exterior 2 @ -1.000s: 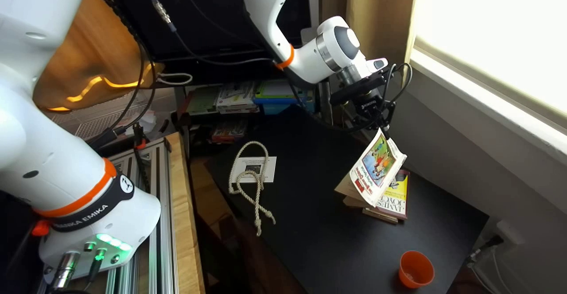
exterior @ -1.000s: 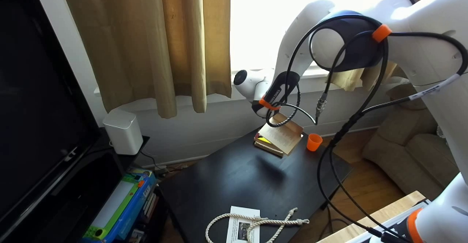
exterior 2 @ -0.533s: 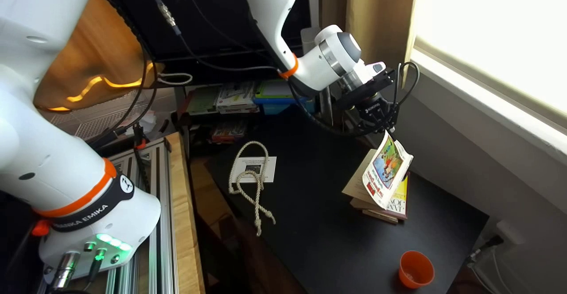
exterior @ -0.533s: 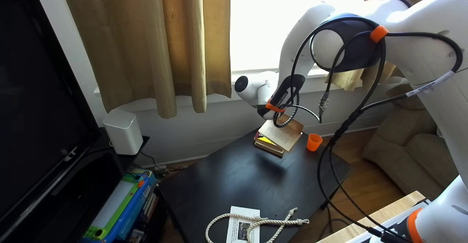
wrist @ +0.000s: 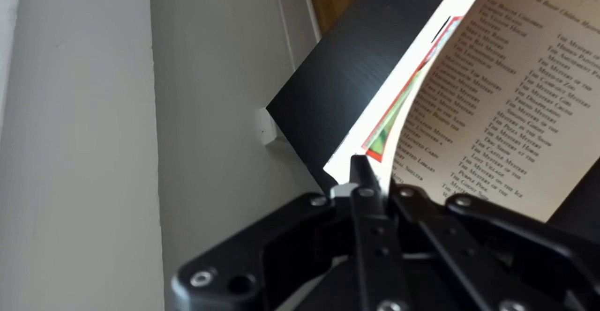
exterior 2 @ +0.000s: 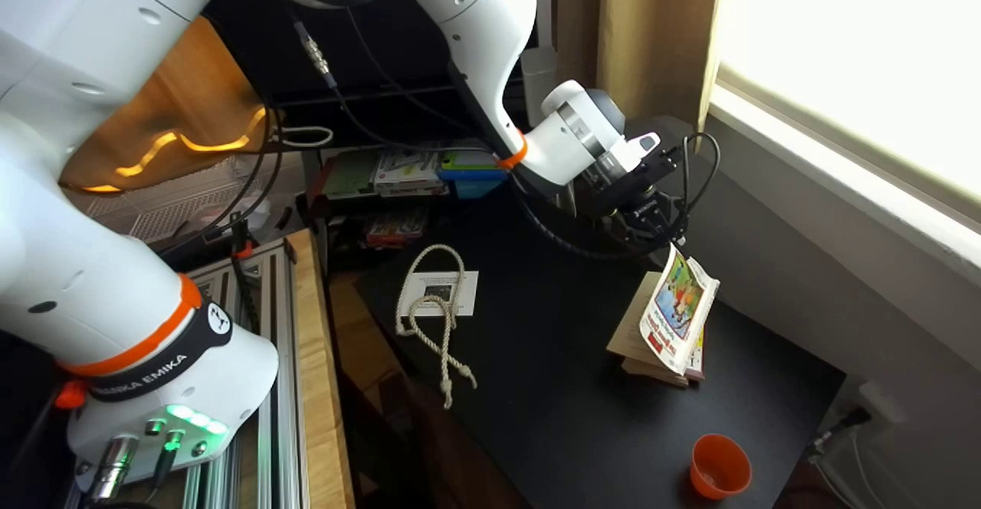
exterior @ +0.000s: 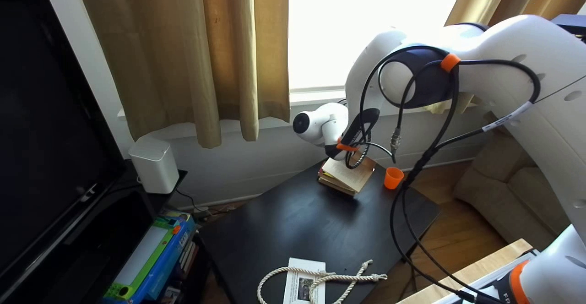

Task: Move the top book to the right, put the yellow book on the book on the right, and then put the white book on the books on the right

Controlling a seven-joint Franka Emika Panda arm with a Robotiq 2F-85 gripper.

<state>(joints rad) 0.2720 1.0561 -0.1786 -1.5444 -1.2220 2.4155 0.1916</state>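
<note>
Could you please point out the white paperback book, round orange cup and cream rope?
White paperback book [exterior 2: 679,302], in an exterior view: cover picture.
Round orange cup [exterior: 393,181], in an exterior view: outer wall.
Cream rope [exterior: 356,278], in an exterior view: crossing strands.

In an exterior view, shows cloth in the curtain [exterior: 183,61] at ten o'clock, matt paper in the book [exterior: 350,175] at four, rough rope [exterior: 328,276] at six.

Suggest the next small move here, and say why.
Probably lower the black end effector a little, without letting go. It is shut on the raised cover of the white rectangular paperback, which is partly open over the low pile of tan-edged books. Whether its pages touch the pile is unclear, so settling it first seems safer than releasing now.
</note>
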